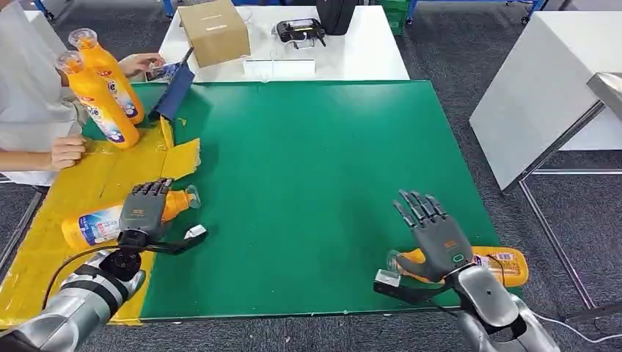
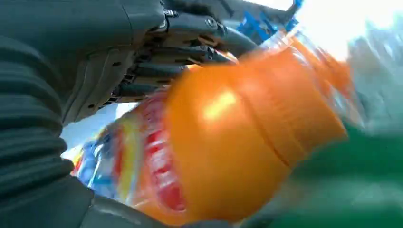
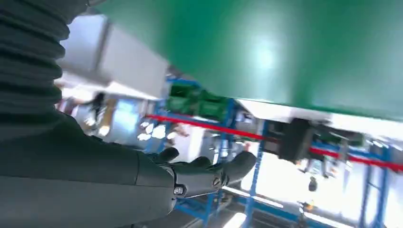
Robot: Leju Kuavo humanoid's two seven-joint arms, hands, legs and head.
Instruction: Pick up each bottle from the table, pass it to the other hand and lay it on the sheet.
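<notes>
We see two bottles handled beside the yellow sheet (image 1: pixel 44 220).
Left robot hand (image 1: pixel 144 209) open above one orange bottle (image 1: pixel 92 224) on the sheet; right robot hand (image 1: pixel 433 235), fingers apart, above another bottle (image 1: pixel 499 264).

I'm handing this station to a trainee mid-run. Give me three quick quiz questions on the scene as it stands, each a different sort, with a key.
1. True or false: the left hand holds a bottle over the yellow sheet.
2. Multiple choice: the right hand is A) gripping a bottle, B) open above the bottle at the table's near edge, C) resting on the cardboard box.
3. Fill in: beyond the sheet, ___ orange bottles stand upright near a person.

Key: 1 false; 2 B; 3 two.
</notes>
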